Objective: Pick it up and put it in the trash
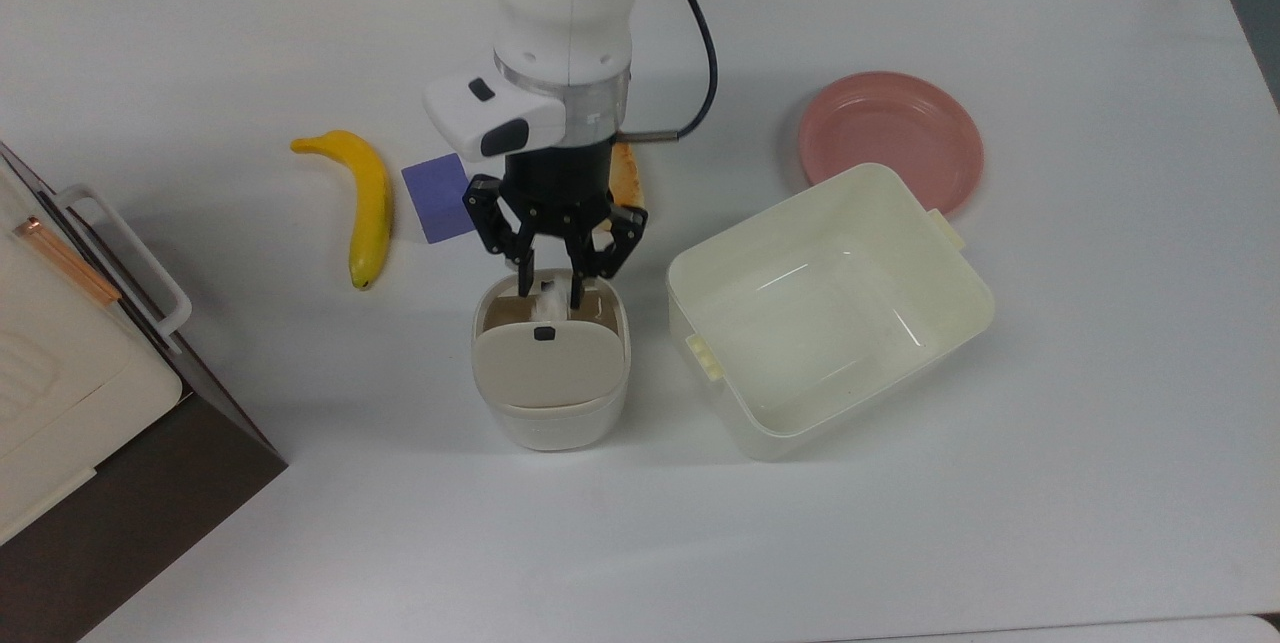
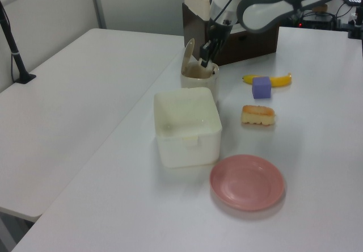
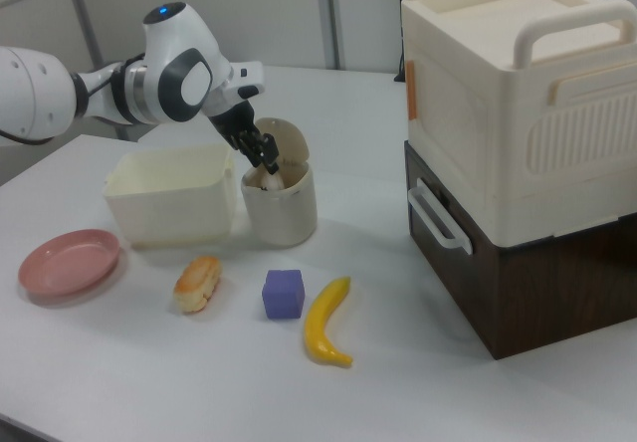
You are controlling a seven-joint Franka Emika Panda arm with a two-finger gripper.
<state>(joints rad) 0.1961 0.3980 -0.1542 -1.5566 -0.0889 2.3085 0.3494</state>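
The small white crumpled ball [image 1: 549,289] lies in the mouth of the trash [image 1: 550,393], a cream bin with a beige swing lid near the table's middle. My gripper [image 1: 550,285] hangs straight over that opening, its dark fingers open on either side of the ball. In the right view the ball [image 3: 270,176] sits just under the fingertips [image 3: 261,155] at the rim of the trash [image 3: 284,208]. From the left view, the gripper [image 2: 204,56] is above the trash [image 2: 199,77], whose lid stands tilted up.
A purple block [image 1: 438,198] and a banana [image 1: 368,203] lie to the top view's left of the arm, and a toasted bread loaf [image 1: 628,185] lies behind it. A larger cream tub [image 1: 830,308] and a pink plate [image 1: 890,138] sit to the right. A cream-and-brown cabinet [image 1: 60,343] stands at the left edge.
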